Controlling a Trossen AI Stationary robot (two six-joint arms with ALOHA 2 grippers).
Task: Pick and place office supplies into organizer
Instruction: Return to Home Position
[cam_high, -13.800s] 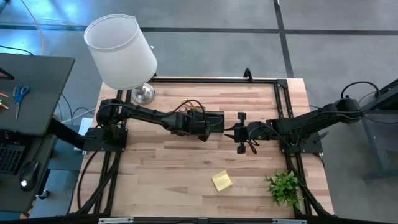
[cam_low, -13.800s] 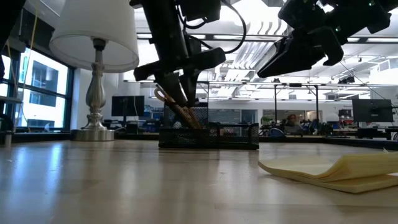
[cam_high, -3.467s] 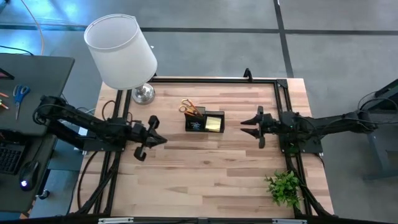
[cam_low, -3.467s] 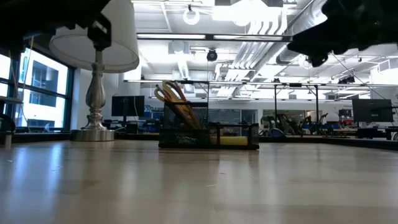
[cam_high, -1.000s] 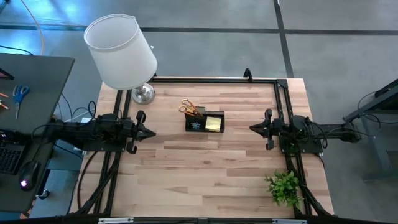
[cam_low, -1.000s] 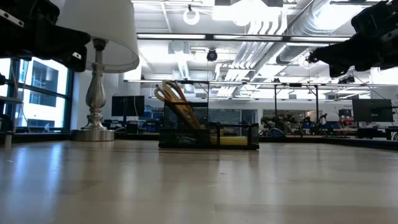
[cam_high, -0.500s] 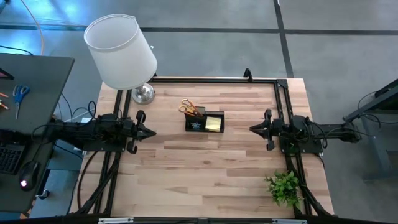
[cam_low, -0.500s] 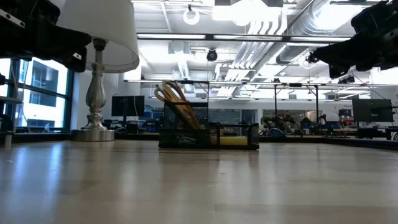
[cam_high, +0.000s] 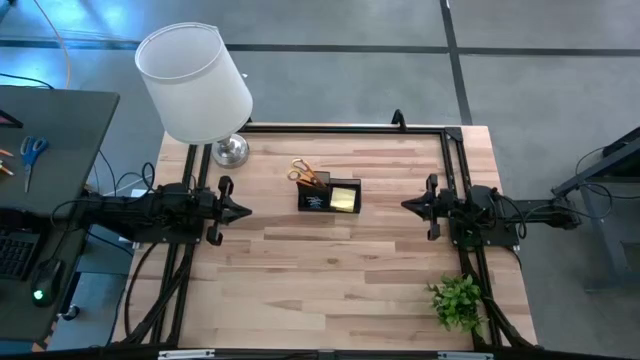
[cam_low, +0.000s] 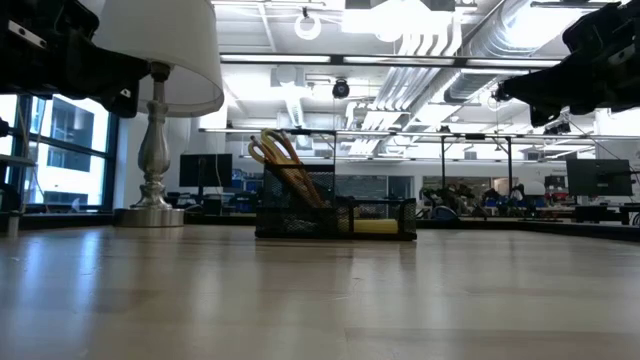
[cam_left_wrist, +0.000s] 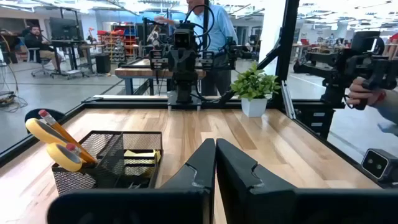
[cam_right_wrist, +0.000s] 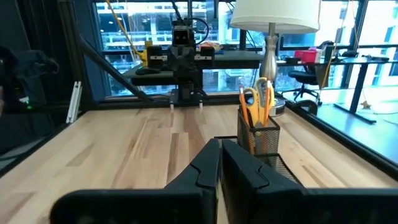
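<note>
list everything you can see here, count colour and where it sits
organizer: 1, black mesh, mid-table toward the back
yellow-handled scissors: 1, yellow, standing in the organizer's tall compartment
sticky-note pad: 1, yellow, in the organizer's low compartment
lamp: 1, white shade, table's back left corner
plant: 1, green, front right corner
blue-handled scissors: 1, blue, on the dark side desk
table: 1, light wood
people: at least 2, in the room beyond
left gripper: dark, shut, at the table's left edge
right gripper: dark, shut, near the right edge
</note>
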